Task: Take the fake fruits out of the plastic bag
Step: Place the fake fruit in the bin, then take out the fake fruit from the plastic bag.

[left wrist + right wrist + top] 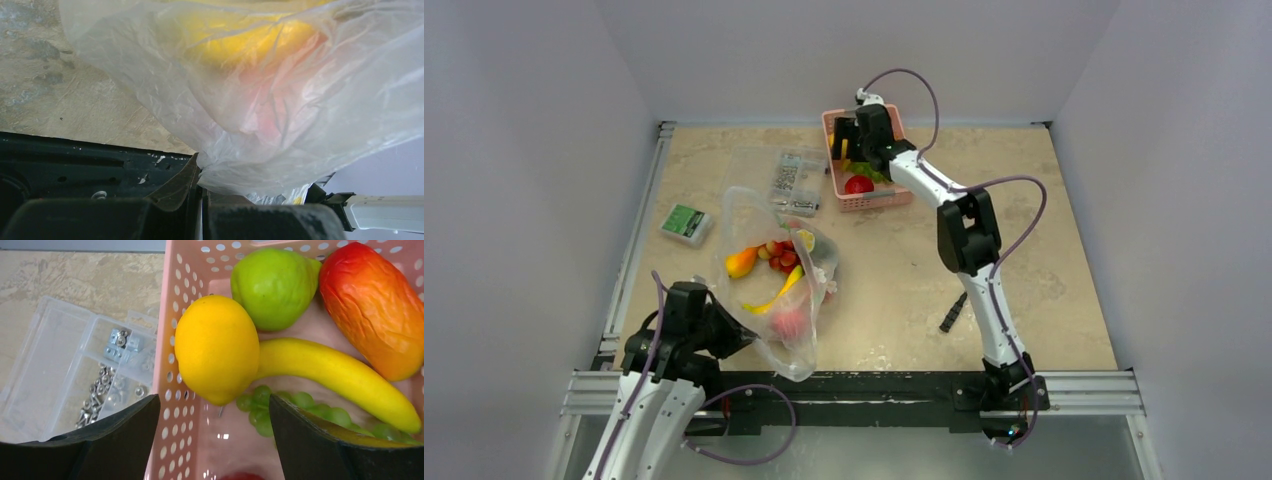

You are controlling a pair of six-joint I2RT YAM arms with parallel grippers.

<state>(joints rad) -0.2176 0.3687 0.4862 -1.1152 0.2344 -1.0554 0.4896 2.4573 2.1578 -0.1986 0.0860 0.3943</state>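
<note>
Plastic bag (260, 100) pinched in left pincer (201, 185).

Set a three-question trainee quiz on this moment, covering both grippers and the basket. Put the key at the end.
1. True or false: the left gripper is shut on a fold of the plastic bag.
2. Pick one: the right gripper hangs open above A the plastic bag, B the pink basket, C neither.
3. Fill the gap: the long yellow fruit lying beside the lemon in the basket is a ____.

Key: 1 true. 2 B. 3 banana.
</note>
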